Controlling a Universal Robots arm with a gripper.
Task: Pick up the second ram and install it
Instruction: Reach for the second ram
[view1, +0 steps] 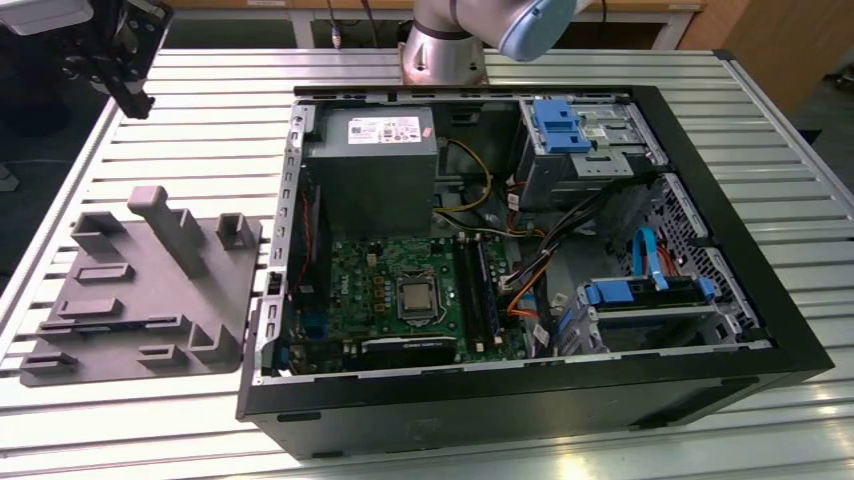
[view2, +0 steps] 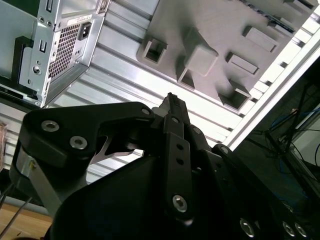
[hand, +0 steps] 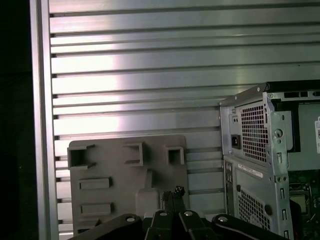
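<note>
Black two-finger claw (view1: 134, 100) is being held closed, upper left of the exterior view, past the grey moulded plastic tray (view1: 134, 290). Second ram (view1: 477, 285), a long dark stick, is apparently sitting in a holder on the grey tray, frame left.

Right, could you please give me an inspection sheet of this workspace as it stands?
Surface: slatted metal table.
Job's things: ram in a holder on the grey tray; dark slots on the board in the open case.
Clutter: grey tray beside the case.
Tool: shut, raised, apart from tray and case.
Cables: bundles inside the case.
Surroundings: arm base at the table's far edge; wooden furniture beyond.
</note>
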